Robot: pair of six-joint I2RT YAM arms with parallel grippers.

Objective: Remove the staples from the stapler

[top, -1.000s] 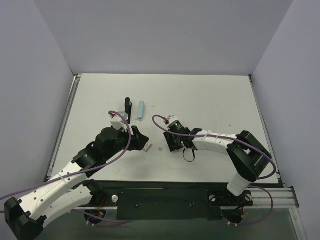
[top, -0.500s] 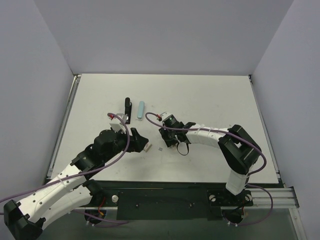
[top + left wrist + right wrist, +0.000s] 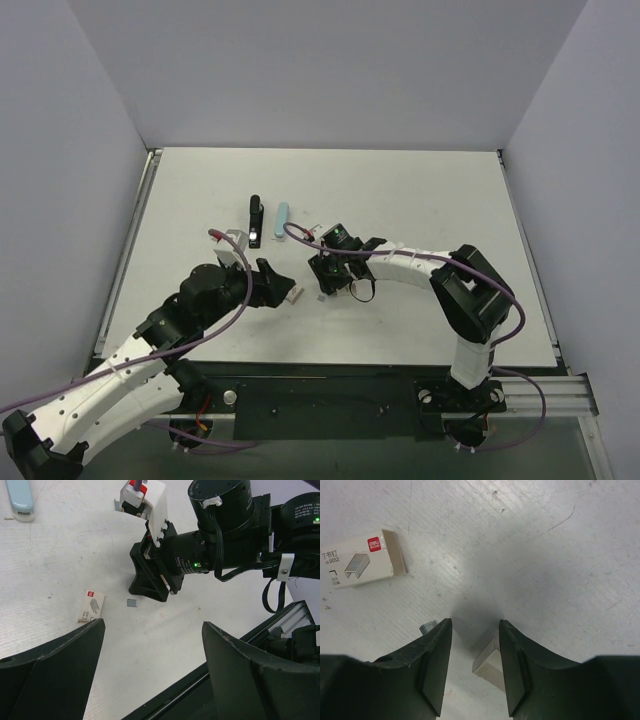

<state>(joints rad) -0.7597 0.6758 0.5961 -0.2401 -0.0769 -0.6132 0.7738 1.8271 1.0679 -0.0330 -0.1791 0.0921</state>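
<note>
Left gripper [image 3: 152,626] of mine hangs above the table [image 3: 420,200] with its jaws spread wide and nothing between them; in its wrist view the staple box [image 3: 91,606] lies near one fingertip at 10 o'clock. Just beyond, my right gripper [image 3: 475,625] points down close to the table, jaws partly apart and gripping nothing. A short grey staple strip [image 3: 427,627] lies beside one finger [image 3: 435,665], and a small whitish box [image 3: 486,664] sits in the gap by the other, contact unclear. Farther off, at 11 o'clock from my left gripper, the stapler [image 3: 254,220] lies untouched, with the light-blue bar [image 3: 283,220] just beside it at 3 o'clock.
</note>
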